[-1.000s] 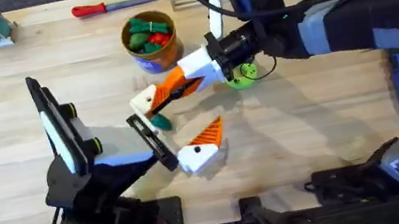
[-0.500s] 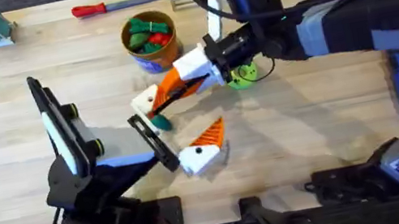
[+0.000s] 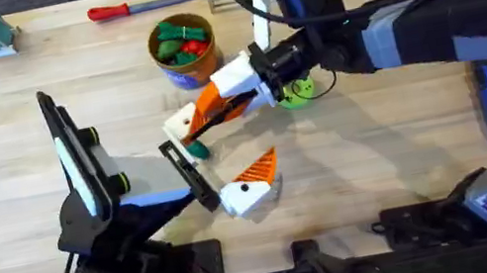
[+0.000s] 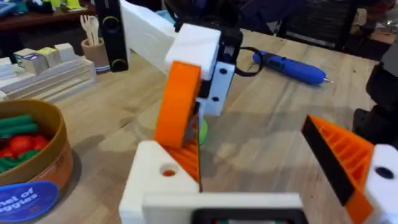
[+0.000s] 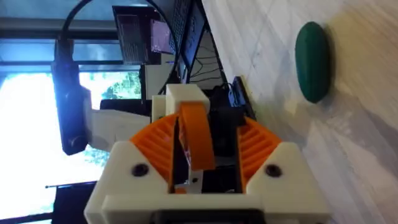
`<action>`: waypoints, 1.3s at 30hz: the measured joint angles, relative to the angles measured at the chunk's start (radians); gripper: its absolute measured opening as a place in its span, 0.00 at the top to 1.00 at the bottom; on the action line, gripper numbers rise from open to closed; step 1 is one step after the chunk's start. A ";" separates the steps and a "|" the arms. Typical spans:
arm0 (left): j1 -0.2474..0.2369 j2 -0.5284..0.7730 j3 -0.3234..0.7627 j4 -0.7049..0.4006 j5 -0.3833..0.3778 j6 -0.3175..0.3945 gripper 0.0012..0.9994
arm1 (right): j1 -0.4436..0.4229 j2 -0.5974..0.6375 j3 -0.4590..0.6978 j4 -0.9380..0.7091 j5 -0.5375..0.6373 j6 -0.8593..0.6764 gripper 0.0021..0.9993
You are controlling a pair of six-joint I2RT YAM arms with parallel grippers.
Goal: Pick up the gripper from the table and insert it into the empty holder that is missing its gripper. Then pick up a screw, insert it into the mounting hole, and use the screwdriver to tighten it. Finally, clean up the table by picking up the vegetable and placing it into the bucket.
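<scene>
Orange gripper (image 3: 211, 109) pinched in right gripper (image 3: 223, 106), pressed onto holder (image 3: 179, 124) (white), left gripper (image 3: 212, 157) spread.

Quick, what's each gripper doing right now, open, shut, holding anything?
Left gripper: open, holding nothing; one finger block lacks its orange tip.
Right gripper: shut on the small loose orange wedge-shaped plastic fingertip, held at the left gripper's bare white block.
</scene>
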 joint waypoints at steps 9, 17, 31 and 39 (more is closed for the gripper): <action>-0.005 0.000 0.000 0.000 0.024 0.005 0.01 | -0.017 0.000 0.000 0.007 0.001 -0.001 0.42; -0.005 0.000 0.000 0.000 0.027 0.008 0.01 | -0.048 0.000 0.000 0.122 0.001 -0.008 0.01; -0.005 0.000 0.000 -0.001 0.028 0.008 0.01 | -0.215 -0.006 0.159 -0.235 0.290 -0.215 0.01; -0.005 0.000 0.000 0.000 0.029 0.009 0.01 | -0.161 -0.086 0.364 -0.842 0.724 -0.574 0.01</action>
